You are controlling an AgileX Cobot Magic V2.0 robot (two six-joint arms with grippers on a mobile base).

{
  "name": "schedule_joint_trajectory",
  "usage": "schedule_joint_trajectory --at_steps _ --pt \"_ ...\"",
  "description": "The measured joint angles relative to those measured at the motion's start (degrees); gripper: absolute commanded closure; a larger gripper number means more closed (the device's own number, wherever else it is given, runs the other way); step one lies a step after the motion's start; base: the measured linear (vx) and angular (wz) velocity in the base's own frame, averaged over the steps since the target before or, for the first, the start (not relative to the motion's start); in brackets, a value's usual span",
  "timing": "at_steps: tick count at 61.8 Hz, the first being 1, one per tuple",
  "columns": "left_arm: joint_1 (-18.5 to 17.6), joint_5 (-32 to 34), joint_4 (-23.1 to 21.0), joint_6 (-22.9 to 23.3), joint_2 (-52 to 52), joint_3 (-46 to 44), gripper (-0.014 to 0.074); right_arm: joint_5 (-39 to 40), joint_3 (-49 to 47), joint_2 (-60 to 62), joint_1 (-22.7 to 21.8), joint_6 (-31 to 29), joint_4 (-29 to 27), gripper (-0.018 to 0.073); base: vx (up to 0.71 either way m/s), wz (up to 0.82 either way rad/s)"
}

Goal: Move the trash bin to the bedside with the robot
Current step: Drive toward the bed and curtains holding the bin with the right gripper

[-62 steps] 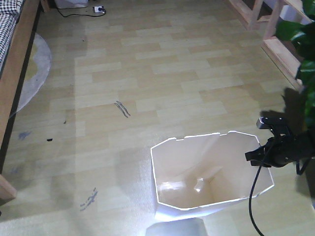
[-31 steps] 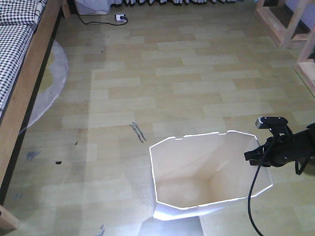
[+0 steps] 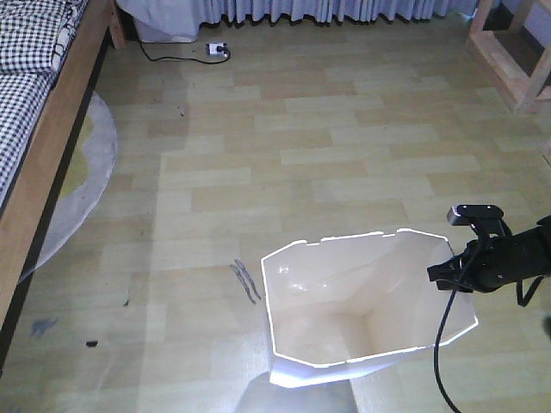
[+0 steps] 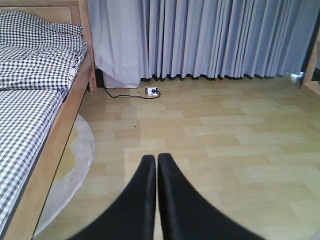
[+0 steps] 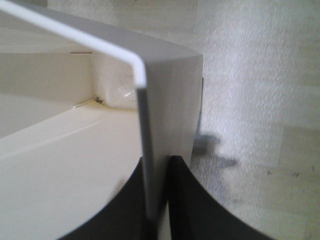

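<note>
The white trash bin [image 3: 362, 318], cream inside and empty, sits low in the front view. My right gripper [image 3: 441, 277] is shut on the bin's right rim; in the right wrist view its jaws [image 5: 161, 165] pinch the thin wall [image 5: 170, 100], one finger inside and one outside. The bed [image 3: 39, 129] with checked bedding and a light wood frame runs along the left edge, well apart from the bin; it also shows in the left wrist view [image 4: 35, 100]. My left gripper [image 4: 156, 159] is shut and empty, held above the floor.
A grey round rug [image 3: 82, 185] lies beside the bed. A power strip with a black cable [image 3: 217, 50] lies near the blue-grey curtains [image 4: 215, 37]. A wooden frame [image 3: 508, 52] stands at the far right. Dark scuffs [image 3: 245, 282] mark the wood floor left of the bin.
The view has moved forward: the bed, rug and floor marks have slid down and nearer, and the curtains have come into sight. The bin stays in the same grip and place in the frame.
</note>
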State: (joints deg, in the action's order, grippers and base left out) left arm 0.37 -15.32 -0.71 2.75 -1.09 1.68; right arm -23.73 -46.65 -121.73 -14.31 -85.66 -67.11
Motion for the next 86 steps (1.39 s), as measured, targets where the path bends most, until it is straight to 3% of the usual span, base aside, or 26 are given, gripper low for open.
schedule_joint_trajectory --at_steps 86 --pt "0.0 0.0 0.0 0.0 0.0 0.0 0.0602 0.26 0.0 0.0 0.0 0.0 0.0 0.0566 0.44 0.08"
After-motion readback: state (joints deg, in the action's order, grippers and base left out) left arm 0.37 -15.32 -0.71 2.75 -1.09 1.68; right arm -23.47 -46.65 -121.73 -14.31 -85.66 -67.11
